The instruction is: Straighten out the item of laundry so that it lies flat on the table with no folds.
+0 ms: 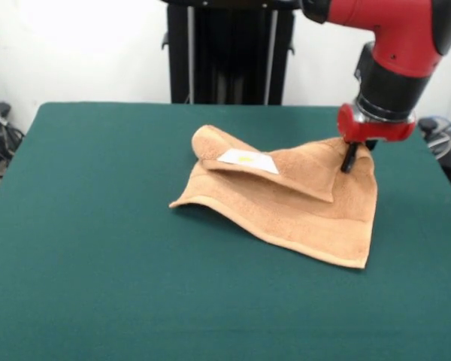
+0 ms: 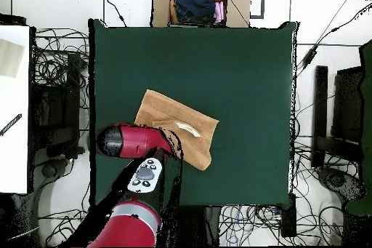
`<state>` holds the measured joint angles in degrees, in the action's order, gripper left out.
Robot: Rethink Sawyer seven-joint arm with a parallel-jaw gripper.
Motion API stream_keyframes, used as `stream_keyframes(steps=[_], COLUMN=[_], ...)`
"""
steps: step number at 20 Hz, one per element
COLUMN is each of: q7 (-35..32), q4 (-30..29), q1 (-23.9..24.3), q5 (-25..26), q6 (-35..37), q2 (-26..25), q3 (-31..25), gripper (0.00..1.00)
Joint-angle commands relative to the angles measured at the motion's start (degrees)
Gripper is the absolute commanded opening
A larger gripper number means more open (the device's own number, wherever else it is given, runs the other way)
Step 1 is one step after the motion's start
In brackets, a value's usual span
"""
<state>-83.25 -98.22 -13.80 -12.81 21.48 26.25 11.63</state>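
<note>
1. Front view: the peach-orange terry towel (image 1: 286, 203) lies on the dark green felt-covered table (image 1: 98, 248), somewhat nearer the table's far edge than its near one and toward the right-hand edge as seen here. Its far portion is folded over onto the rest, with a small white label (image 1: 248, 159) showing on the flap.
2. Front view: the red and black robot arm's gripper (image 1: 350, 159) comes down onto the towel's far right corner. Its dark tips are clenched on the cloth, holding it a little above the table.
3. Overhead view: the towel (image 2: 163, 113) sits on the half of the table (image 2: 240, 56) nearer the robot's base, partly covered by the arm. A cardboard box of clothes (image 2: 197, 5) stands beyond the opposite table edge.
4. Progress: by my judgement the work is unfinished. The folded-over flap must be drawn open and the raised edges smoothed down before the towel lies flat.
</note>
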Motion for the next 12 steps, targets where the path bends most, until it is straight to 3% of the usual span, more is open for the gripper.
stream_keyframes(steps=[1,2,12], q7=[-16.3,-16.2,-18.6], q4=[1.1,1.1,2.0], q1=[0.3,0.3,-2.0], q5=[-2.8,-2.7,-3.8], q6=[-2.4,-2.5,-1.7], q2=[-1.7,-1.6,-2.0], q3=[0.2,0.3,1.8], gripper=[0.00,1.00,1.00])
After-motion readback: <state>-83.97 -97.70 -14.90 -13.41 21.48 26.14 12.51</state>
